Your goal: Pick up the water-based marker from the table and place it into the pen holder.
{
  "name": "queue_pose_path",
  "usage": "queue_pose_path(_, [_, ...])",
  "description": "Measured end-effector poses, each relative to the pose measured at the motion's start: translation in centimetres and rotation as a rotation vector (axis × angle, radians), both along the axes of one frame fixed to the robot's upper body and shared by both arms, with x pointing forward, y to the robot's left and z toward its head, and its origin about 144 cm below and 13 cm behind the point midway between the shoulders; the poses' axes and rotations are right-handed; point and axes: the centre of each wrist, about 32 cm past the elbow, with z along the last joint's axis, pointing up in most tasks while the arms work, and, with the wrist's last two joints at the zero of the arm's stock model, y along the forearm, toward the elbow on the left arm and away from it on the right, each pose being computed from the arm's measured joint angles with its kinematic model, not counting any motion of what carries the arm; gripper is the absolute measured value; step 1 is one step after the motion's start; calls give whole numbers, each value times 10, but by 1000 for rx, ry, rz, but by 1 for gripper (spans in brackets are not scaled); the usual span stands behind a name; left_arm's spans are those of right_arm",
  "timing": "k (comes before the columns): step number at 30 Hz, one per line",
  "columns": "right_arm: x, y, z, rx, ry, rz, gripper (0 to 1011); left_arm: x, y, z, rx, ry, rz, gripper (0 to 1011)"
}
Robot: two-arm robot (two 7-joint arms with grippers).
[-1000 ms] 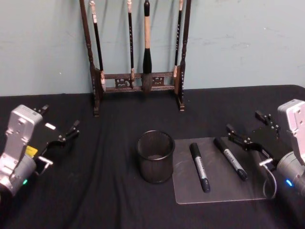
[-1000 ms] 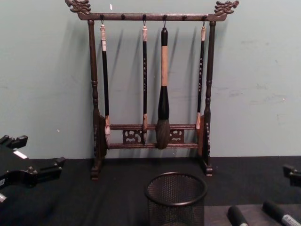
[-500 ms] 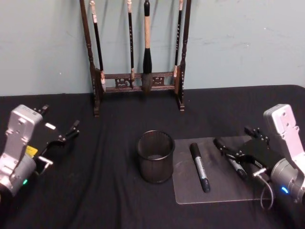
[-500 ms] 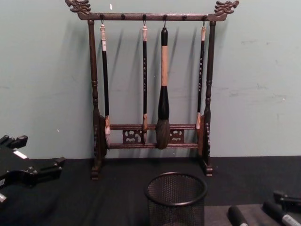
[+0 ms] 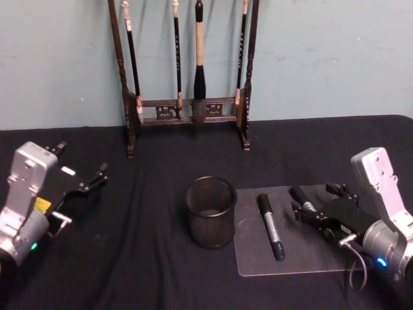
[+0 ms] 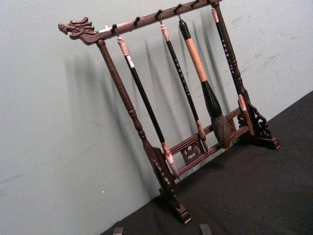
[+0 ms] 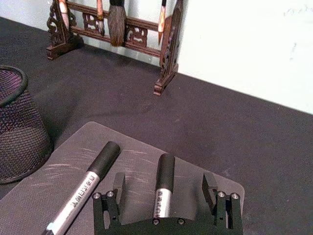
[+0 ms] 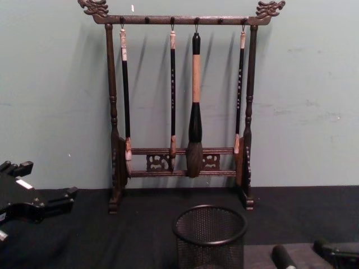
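Right gripper fingers [image 7: 119,185]: I read them as spread wide, one on each side of the water-based marker [image 7: 165,188], with a bare gap between each finger and the barrel, so nothing is pinched. The marker lies flat between them, with its black cap end extending past the fingertips toward the wall. The right gripper [image 5: 316,216] sits low over the right half of the clear mat [image 5: 258,261], and its arm enters from the lower right corner in the head view. A second marker [image 5: 270,226] lies on the same mat, to the left of the first, separate from it and outside the fingers. The pen holder [image 5: 210,212], a round black mesh cup, stands upright on the black table [image 5: 142,258] just beside the mat's left edge. I see no pen inside it. Left gripper [image 5: 80,165]: its fingers are also spread and hold nothing. It rests at the left side of the table, well apart from the cup and both markers. At the back of the table, against the pale wall, stands a dark wooden brush rack [image 5: 187,110] with dragon-carved ends. Four brushes hang from its top bar, and the third from the left is the thickest.
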Motion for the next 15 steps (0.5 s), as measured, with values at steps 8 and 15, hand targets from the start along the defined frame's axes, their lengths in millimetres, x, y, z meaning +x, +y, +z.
queue_pose_path(8, [5,-2,-7,16,45,-15,1002,0,0,0,0,0,0,1010])
queue_pose_path(15, [7,-2,-11,19,63,-16,1002,0,0,0,0,0,0,1009])
